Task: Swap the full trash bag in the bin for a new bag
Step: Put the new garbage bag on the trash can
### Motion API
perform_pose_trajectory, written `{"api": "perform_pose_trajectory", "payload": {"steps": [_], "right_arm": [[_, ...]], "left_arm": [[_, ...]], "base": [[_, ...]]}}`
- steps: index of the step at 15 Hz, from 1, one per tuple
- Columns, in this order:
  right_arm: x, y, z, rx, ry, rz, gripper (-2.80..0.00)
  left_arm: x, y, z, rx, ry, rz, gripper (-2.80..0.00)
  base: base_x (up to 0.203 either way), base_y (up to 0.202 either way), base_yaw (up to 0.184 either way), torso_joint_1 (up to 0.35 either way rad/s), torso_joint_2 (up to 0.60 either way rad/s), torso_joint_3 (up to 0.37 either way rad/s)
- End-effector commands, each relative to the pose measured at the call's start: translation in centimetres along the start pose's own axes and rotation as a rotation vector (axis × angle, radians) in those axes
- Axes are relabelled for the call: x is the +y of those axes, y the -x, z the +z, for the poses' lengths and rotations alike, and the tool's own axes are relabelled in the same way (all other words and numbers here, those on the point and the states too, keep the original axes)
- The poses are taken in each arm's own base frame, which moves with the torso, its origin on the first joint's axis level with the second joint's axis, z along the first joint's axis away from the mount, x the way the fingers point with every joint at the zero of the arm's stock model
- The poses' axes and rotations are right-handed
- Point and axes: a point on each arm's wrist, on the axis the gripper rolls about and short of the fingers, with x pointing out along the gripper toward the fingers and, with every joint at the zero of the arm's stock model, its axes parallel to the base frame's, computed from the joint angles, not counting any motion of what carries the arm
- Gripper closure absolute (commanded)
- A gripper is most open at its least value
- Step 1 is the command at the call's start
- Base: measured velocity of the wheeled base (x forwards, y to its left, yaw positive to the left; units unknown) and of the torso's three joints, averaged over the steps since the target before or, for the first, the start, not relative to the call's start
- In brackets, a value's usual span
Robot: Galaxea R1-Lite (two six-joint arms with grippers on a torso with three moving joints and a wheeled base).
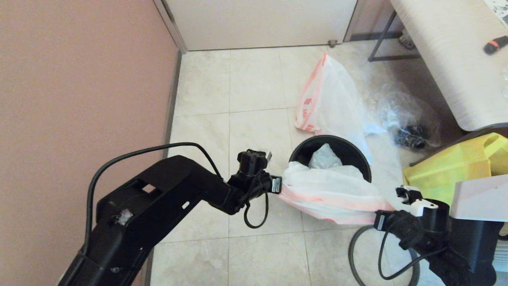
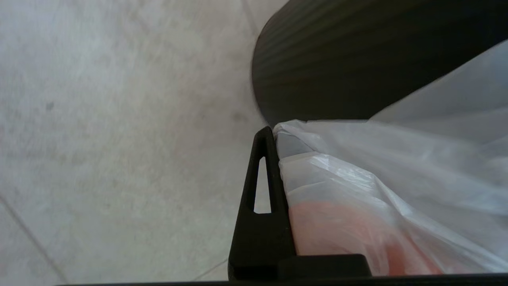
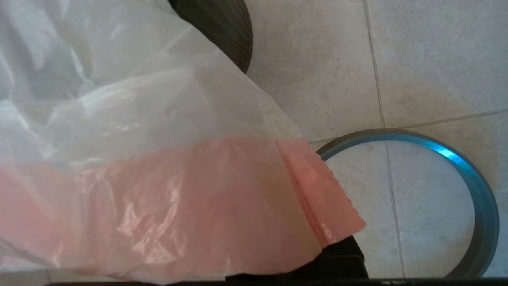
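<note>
The new bag [image 1: 329,192], thin, white and pink-banded, is stretched across the near rim of the black bin [image 1: 359,157]. My left gripper [image 1: 279,185] is shut on its left end and my right gripper [image 1: 380,220] on its right end. The left wrist view shows the bag [image 2: 357,178] pressed against a black finger [image 2: 264,167] beside the bin wall [image 2: 337,59]. Its pink band [image 3: 198,198] covers the fingers in the right wrist view. The full trash bag [image 1: 329,99] lies on the floor behind the bin. The dark rim ring [image 3: 482,198] lies on the tiles near my right gripper.
A clear bag with dark items [image 1: 408,123] sits right of the full bag. A yellow tote [image 1: 456,167] stands at the right, below a white table [image 1: 444,59]. A pink wall [image 1: 79,99] runs along the left and a door [image 1: 258,24] closes the far end.
</note>
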Motion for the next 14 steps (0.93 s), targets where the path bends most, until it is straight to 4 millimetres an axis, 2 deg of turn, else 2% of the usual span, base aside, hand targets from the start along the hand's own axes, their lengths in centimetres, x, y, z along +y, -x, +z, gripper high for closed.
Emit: {"api": "perform_pose_trajectory", "payload": {"steps": [1,4,5,8,12,13,14], "right_arm": [[0.0,0.2,0.4,-0.018,-0.003,0.002,0.0],[-0.6,0.0,0.8,-0.037,-0.011,-0.016,0.0],[-0.6,0.0,1.0,-0.044,-0.011,-0.017,0.0],[-0.4,0.1,1.4,-0.058,-0.037,-0.013,0.0],[0.0,0.4,1.7,-0.067,-0.04,0.0,0.0],[0.2,0.5,1.7,-0.065,-0.036,0.007,0.0],[0.5,0.7,1.8,-0.068,-0.036,0.014,-2.8]], "left_arm": [[1.0,1.0,1.1,-0.016,0.008,-0.02,0.0],[3.2,0.9,2.4,-0.061,0.015,0.014,0.0],[3.3,0.8,2.8,-0.079,0.021,0.016,0.0],[2.1,-0.1,2.3,-0.086,0.034,0.053,0.0],[1.4,0.0,2.3,-0.085,0.027,0.042,0.0],[1.3,0.1,2.3,-0.085,0.026,0.042,-2.8],[1.3,0.1,2.4,-0.084,0.024,0.042,-2.8]], "base": [[0.0,0.0,0.0,0.0,0.0,0.0],[0.0,0.0,0.0,0.0,0.0,0.0],[0.0,0.0,0.0,0.0,0.0,0.0],[0.0,0.0,0.0,0.0,0.0,0.0],[0.0,0.0,0.0,0.0,0.0,0.0],[0.0,0.0,0.0,0.0,0.0,0.0],[0.0,0.0,0.0,0.0,0.0,0.0]]}}
